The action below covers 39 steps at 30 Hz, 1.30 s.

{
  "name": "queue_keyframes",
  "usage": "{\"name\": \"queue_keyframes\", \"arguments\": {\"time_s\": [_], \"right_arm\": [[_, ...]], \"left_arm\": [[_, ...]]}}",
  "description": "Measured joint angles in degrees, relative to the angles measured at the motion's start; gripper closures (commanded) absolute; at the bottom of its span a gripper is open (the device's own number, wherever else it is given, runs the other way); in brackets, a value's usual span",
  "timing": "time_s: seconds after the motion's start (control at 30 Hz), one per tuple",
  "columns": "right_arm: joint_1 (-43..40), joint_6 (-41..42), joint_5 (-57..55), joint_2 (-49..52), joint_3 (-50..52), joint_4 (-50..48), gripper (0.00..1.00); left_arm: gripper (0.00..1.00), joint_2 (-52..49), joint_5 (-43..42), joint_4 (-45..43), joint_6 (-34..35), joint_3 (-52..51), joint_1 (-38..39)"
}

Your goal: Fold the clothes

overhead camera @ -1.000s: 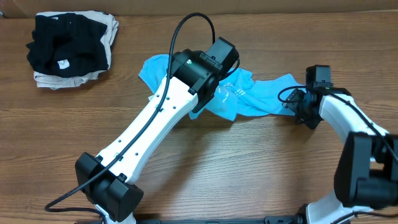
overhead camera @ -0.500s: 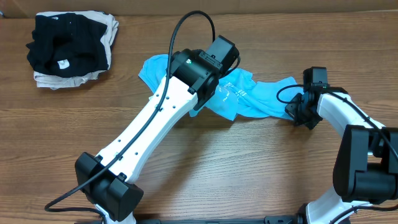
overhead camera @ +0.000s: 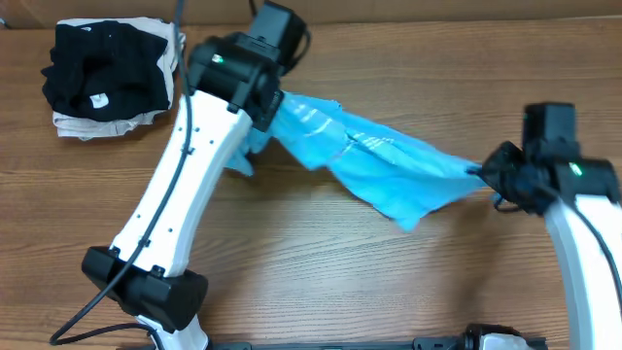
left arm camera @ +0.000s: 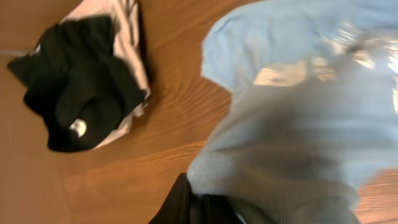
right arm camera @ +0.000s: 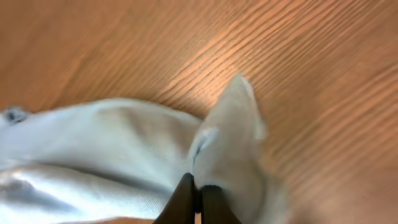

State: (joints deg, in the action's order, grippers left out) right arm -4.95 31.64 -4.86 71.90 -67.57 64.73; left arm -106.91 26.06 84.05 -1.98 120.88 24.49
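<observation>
We hold the sky-blue T-shirt stretched over the surface between both arms, with the left end effector and the right end effector each pinching an edge. It looks light, limp and sagging, so we judge the corners or hems the best places to grip.

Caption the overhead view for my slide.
The left gripper and right gripper pinch opposite ends of a sky-blue T-shirt stretched over a wooden table; black and beige garments lie piled apart.
</observation>
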Motion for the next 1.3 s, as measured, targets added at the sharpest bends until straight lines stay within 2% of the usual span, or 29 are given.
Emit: {"name": "queue_keyframes", "arguments": {"time_s": [0.23,0.43,0.67,0.77,0.87,0.9,0.97,1.0,1.03,1.07,1.17,1.3], "right_arm": [[0.0,-0.8,0.0,-12.3,-1.1,5.7,0.95],[0.0,-0.9,-0.9,-14.6,-1.3,4.4,0.94],[0.0,-1.4,-3.6,-4.4,-1.6,-2.9,0.94],[0.0,-1.7,-4.1,2.5,-1.6,-10.7,0.93],[-0.1,-1.9,-4.6,11.3,-1.7,-24.2,0.93],[-0.2,-2.0,-4.6,13.3,-1.7,-27.6,0.88],[-0.2,-2.4,-4.7,18.7,-1.7,-36.1,0.67],[-0.3,-2.7,-4.6,20.7,-1.8,-39.1,0.44],[-0.3,-3.2,-4.4,22.6,-1.8,-41.6,0.11],[-0.3,-3.3,-4.0,24.2,-1.8,-43.0,0.01],[-0.3,-4.1,-1.9,25.6,-2.2,-40.2,0.00],[-0.3,-7.1,2.9,25.2,-6.7,-28.6,0.00]], "left_arm": [[0.96,0.0,0.1,1.5,0.4,0.0,-2.1],[0.96,0.0,-1.9,-1.8,0.4,0.0,-2.1],[0.96,0.0,-5.2,-6.5,0.4,-0.7,-2.1],[0.96,-0.1,-5.9,-7.6,0.4,-1.4,-2.1],[0.96,-1.4,-6.6,-9.9,0.4,-1.6,-2.1],[0.96,-2.3,-6.9,-10.7,0.4,-1.6,-2.1],[0.96,-4.0,-7.1,-11.8,0.4,-1.7,-2.1],[0.96,-6.1,-7.3,-12.9,0.4,-1.8,-2.1],[0.96,-7.3,-7.5,-13.8,0.4,-1.9,-2.1],[0.96,-9.0,-7.5,-14.9,0.4,-2.1,-2.1],[0.96,-14.0,-7.5,-17.9,0.4,-2.2,-2.1],[0.96,-17.9,-7.5,-19.4,0.4,-2.4,-2.1]]}}
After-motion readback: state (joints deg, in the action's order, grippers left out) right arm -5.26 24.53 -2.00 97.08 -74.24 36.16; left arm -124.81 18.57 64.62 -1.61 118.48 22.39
